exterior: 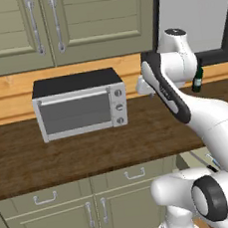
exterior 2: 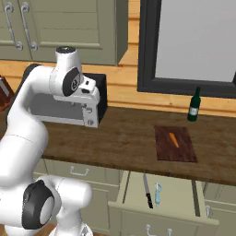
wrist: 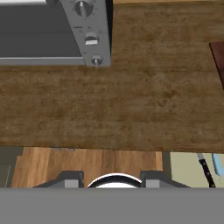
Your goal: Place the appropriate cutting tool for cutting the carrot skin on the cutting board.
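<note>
Two utensils lie in the open drawer (exterior 2: 161, 196) below the cutting board (exterior 2: 175, 143): a dark-handled knife (exterior 2: 147, 191) and, just beside it on the side away from the toaster oven (exterior 2: 94, 99), a pale blue peeler (exterior 2: 158, 192). For carrot skin the peeler looks like the right pick. The carrot (exterior 2: 173, 139) lies on the board, which sits flat on the worktop (exterior 2: 115, 138) to the right of the toaster oven and in front of a green bottle (exterior 2: 194, 105) standing near the back wall.

The tool (exterior 2: 90, 120) hangs in front of the toaster oven, well apart from the drawer and holding nothing; I cannot tell whether its fingers are spread or pressed together, since only their bases show at the bottom of the hand view.

Risks from here, as I judge them: the knife and peeler lie so near each other that a sloppy descent could pinch the wrong one, or both. The peeler is thin and flat on the drawer floor, so the fingers may slide off it. The worktop edge overhangs the drawer's rear, and the wrist could strike it on the way in.
</note>
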You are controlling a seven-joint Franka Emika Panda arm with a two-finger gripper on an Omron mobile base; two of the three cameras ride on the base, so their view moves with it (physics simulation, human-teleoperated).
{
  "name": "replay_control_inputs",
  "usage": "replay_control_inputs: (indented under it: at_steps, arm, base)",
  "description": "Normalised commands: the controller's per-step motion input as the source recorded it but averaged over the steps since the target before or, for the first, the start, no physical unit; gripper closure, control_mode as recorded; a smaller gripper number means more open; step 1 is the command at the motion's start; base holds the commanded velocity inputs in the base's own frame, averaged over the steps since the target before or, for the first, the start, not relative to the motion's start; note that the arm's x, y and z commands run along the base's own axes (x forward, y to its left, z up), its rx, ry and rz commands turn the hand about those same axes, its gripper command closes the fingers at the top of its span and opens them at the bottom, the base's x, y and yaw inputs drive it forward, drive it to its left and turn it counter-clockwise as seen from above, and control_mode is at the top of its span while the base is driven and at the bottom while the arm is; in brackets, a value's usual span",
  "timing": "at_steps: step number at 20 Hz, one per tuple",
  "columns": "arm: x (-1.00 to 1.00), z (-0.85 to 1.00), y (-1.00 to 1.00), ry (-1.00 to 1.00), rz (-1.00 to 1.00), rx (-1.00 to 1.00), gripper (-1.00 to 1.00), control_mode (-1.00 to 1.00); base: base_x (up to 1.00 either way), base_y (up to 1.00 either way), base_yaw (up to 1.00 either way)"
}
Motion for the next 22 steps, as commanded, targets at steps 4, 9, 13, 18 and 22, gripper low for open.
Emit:
replay_control_inputs:
  at_steps: [4,9,13,18,22]
  arm:
    - [-0.24,-0.21,-0.41,-0.01,-0.02,0.02,-1.0,-1.0]
    - [-0.54,-0.55,-1.0,-0.17,0.12,0.17,-1.0,-1.0]
    - [-0.44,-0.68,-1.0,-0.21,0.37,0.09,-1.0,-1.0]
    - [-0.76,-0.18,-1.0,-0.01,0.16,0.08,-1.0,-1.0]
    - [-0.51,-0.21,-0.99,0.3,-0.11,0.05,-1.0,-1.0]
  base:
    - [0.0,0.0,0.0]
    - [0.0,0.0,0.0]
    - [0.0,0.0,0.0]
    - [0.0,0.0,0.0]
    - [0.0,0.0,0.0]
